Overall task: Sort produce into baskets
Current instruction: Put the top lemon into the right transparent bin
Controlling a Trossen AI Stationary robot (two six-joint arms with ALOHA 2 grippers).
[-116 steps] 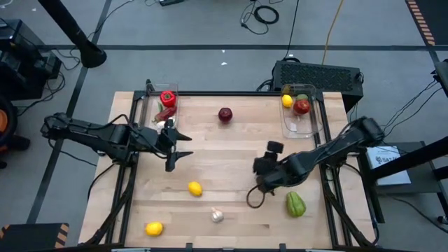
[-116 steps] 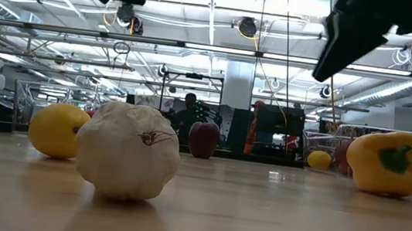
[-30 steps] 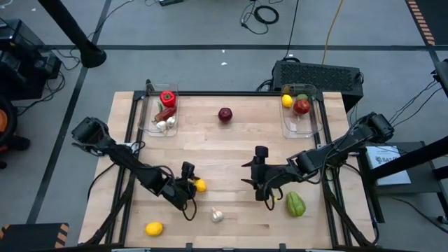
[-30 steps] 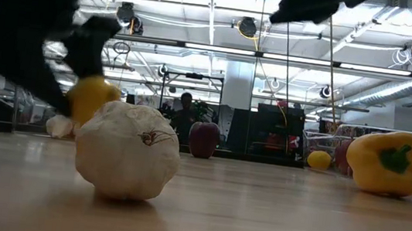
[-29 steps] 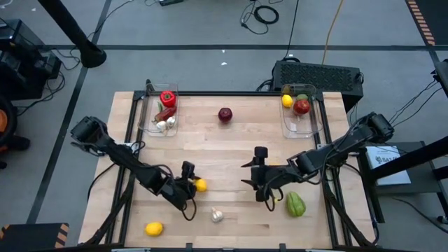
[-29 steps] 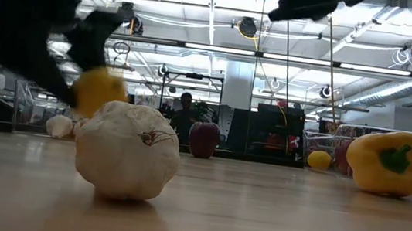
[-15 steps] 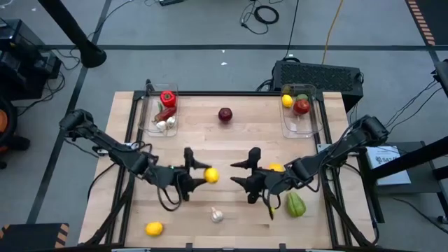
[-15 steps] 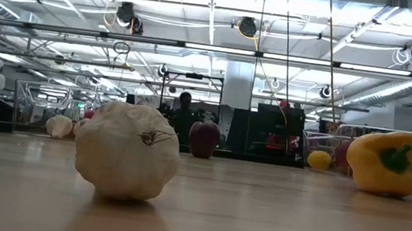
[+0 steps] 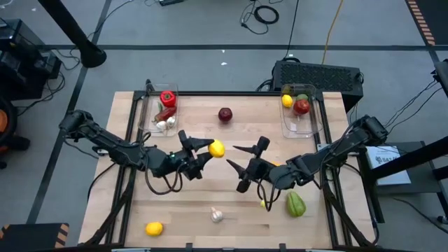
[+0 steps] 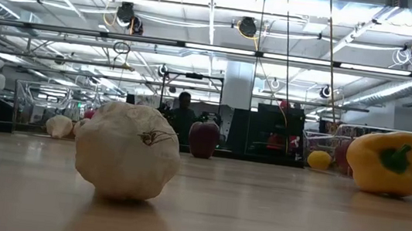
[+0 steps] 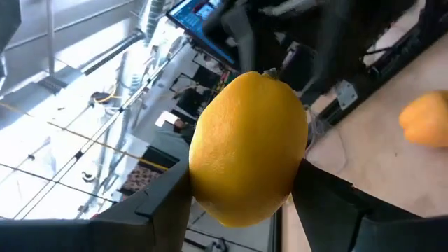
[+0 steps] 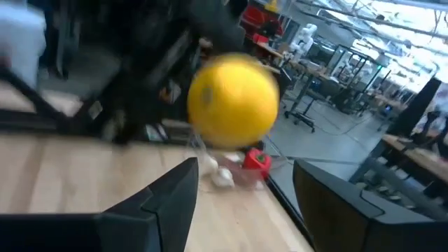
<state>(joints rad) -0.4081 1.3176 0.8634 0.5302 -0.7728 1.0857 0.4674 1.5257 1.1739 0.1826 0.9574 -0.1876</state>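
Though its far side is hidden, lemon (image 11: 248,147) pinched in left tool (image 9: 203,152); right tool (image 9: 241,168) spread, empty.

Both arms entirely out of the low view; a yellow piece (image 9: 277,166) mostly hidden under the right gripper (image 9: 246,159).

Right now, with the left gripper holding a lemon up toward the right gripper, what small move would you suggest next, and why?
Probably ease the right gripper forward around the lemon: the left gripper holds it aloft, and the right one's fingers stand open facing it, a gap apart.
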